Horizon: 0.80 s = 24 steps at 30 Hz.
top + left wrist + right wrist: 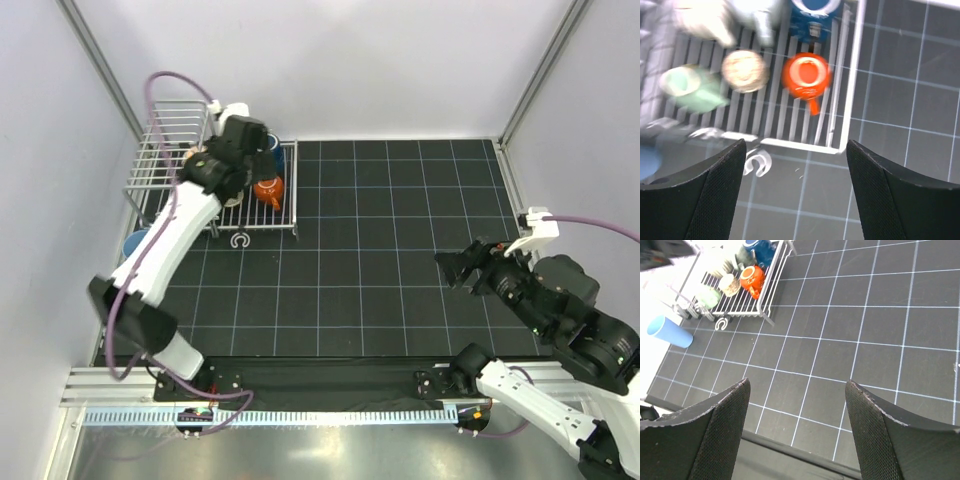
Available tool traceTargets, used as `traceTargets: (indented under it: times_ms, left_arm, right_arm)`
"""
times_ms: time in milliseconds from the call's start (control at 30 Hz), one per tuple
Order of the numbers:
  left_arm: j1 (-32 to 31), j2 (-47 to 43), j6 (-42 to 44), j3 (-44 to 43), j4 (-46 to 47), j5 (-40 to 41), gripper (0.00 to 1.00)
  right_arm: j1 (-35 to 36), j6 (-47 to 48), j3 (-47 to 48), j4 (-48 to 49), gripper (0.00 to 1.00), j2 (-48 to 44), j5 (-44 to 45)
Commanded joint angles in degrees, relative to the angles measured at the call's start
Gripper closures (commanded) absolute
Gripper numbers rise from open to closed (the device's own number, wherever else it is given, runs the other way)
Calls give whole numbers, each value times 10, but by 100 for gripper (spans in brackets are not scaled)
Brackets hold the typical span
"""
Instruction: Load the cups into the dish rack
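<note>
Setting: a black mat (380,260) with a white grid covers the table, and pale walls stand on three sides.
Dish rack (165,135): a silver wire rack at the far left corner of the mat. Its taller railed end is by the left wall and its flat slatted part is to the right.
Orange mug (806,74): upside down on the slats near the rack's right rim, base up, handle pointing toward the near rim.
Dark blue mug (815,15): upside down on the slats just beyond the orange mug.
Small tan cup (743,70): upside down on the slats just left of the orange mug.
Pale green cup (687,85): on the slats left of the tan cup, tipped on its side. It is blurred in the left wrist view.
Cream cup (700,17): at the far left of the slats, too blurred to show how it sits.
Light blue tumbler (670,331): outside the rack, standing upright by the mat's left edge, near the rack's front corner.
Left gripper (795,160): hangs above the rack's near edge, fingers wide apart, holding nothing.
Right gripper (796,395): hangs over the right side of the mat, well away from the rack, fingers spread, holding nothing.
White C-shaped hook (240,240): attached to the rack's front edge.
</note>
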<state>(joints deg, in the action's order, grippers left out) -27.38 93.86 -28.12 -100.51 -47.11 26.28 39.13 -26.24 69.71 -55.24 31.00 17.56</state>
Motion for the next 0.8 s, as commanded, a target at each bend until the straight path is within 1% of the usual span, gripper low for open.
traceTargets:
  times_ms: [0, 133, 200, 233, 267, 300, 367, 400, 433, 467, 500, 567, 600, 667, 733, 767]
  left_arm:
    - [17, -82, -28, 29, -75, 52, 22]
    - [34, -166, -42, 76, -112, 83, 22]
    - [66, -211, -72, 110, -135, 83, 23]
    - [84, -222, -83, 121, -141, 77, 23]
    - [120, -233, -92, 130, -157, 75, 23]
    - [140, -252, -113, 149, -164, 73, 24]
    - [177, -268, -127, 163, -177, 66, 25]
    - [218, -275, -142, 169, -185, 66, 26]
    - [238, -285, -149, 174, -192, 64, 27]
    - [259, -288, -156, 177, -200, 66, 29]
    - [291, -288, -178, 179, -227, 76, 29]
    - [306, -286, -198, 191, -248, 119, 29]
    - [323, -286, -206, 202, -244, 126, 30]
    - [340, -278, -219, 231, -229, 126, 30]
    - [376, -262, -230, 241, -220, 118, 30]
    - [395, -243, -232, 249, -217, 93, 30]
  right_arm:
    - [0, 23, -3, 42, 23, 30, -30]
    - [1, 35, -7, 60, 23, 56, -60]
    - [2, 38, -6, 70, 23, 67, -79]
    - [0, 41, -6, 72, 23, 70, -83]
    - [1, 46, -6, 76, 23, 72, -88]
    - [1, 48, -6, 78, 23, 78, -95]
    - [0, 54, -6, 81, 23, 84, -101]
    - [0, 56, -4, 81, 23, 92, -104]
    - [0, 58, -1, 81, 23, 95, -114]
    - [1, 60, 2, 81, 23, 99, -118]
    - [1, 62, 5, 81, 23, 107, -124]
    - [1, 63, 9, 82, 23, 114, -135]
    - [1, 63, 11, 82, 23, 116, -138]
    - [1, 64, 11, 83, 23, 119, -145]
    - [1, 65, 10, 81, 23, 117, -147]
    - [0, 66, 11, 77, 23, 117, -149]
